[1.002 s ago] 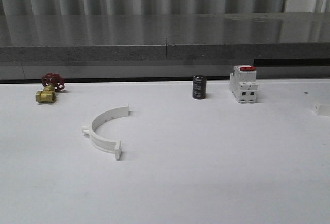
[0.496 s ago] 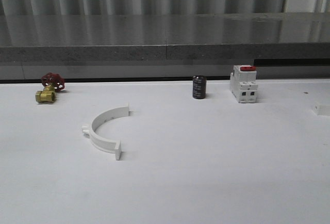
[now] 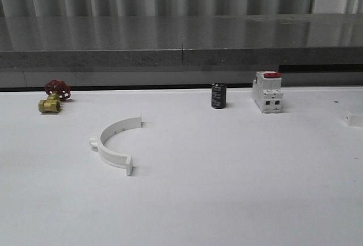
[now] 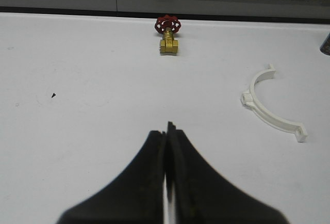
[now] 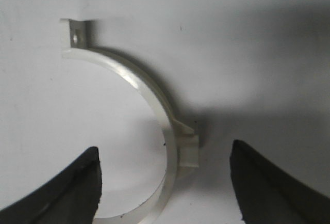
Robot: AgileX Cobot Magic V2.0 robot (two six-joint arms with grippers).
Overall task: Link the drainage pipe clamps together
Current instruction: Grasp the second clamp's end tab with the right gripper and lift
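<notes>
Two clamp halves, well apart
Right gripper [image 5: 165, 182] spread wide over one half-ring [image 5: 149, 110], gripping nothing; left gripper [image 4: 167, 136] pressed closed, empty; other half-ring [image 3: 116, 144] lies near the valve [image 3: 52, 97].

Left pincer [image 4: 167, 146]: the two dark fingers [image 4: 149, 182] are pressed together along their inner edges, tips meeting, nothing held between them; it sits high above the surface. Right pincer [image 5: 165, 182]: fingers [image 5: 67, 193] spread wide apart, directed straight down at the surface, nothing gripped.
</notes>
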